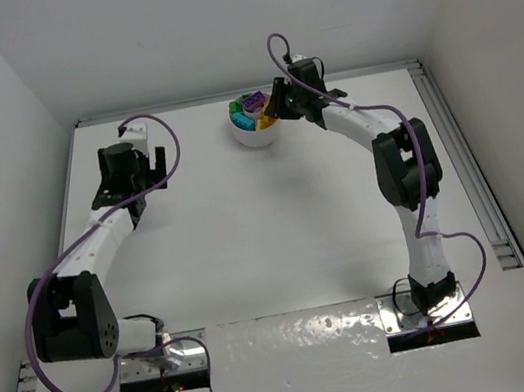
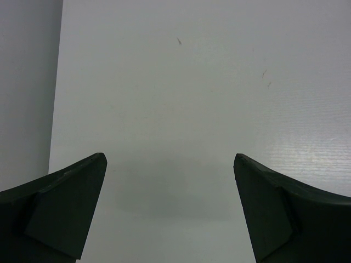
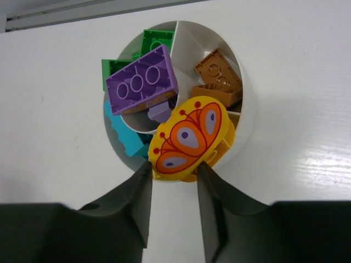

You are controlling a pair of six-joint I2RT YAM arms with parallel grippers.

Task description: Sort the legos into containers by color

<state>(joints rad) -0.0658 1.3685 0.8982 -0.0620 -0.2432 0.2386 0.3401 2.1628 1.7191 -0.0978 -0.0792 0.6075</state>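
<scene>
Right pincer [image 3: 174, 178] fingertips flank lower edge of yellow oval lego [image 3: 189, 137] with orange pattern. Gap narrow; cannot tell if pinching or just beside it. Lego tilted, leaning over near rim of white dish [image 3: 244, 104]. Dish sits close to far edge of desk [image 2: 192, 82], about midway along. In dish: purple brick [image 3: 141, 86] on top across centre, green brick [image 3: 158, 41] in far section, orange brick [image 3: 219, 74] at right, teal brick [image 3: 123, 137] at left. Left pincer [image 2: 170, 164] spread wide above desk, toward left edge, well apart from dish.

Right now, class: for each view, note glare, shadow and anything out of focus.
Top external: glare on the glossy near strip. Left wrist: soft shadow on the table; end effector fingers slightly blurred. Right wrist: sheen at the table's right; legos sharp.
</scene>
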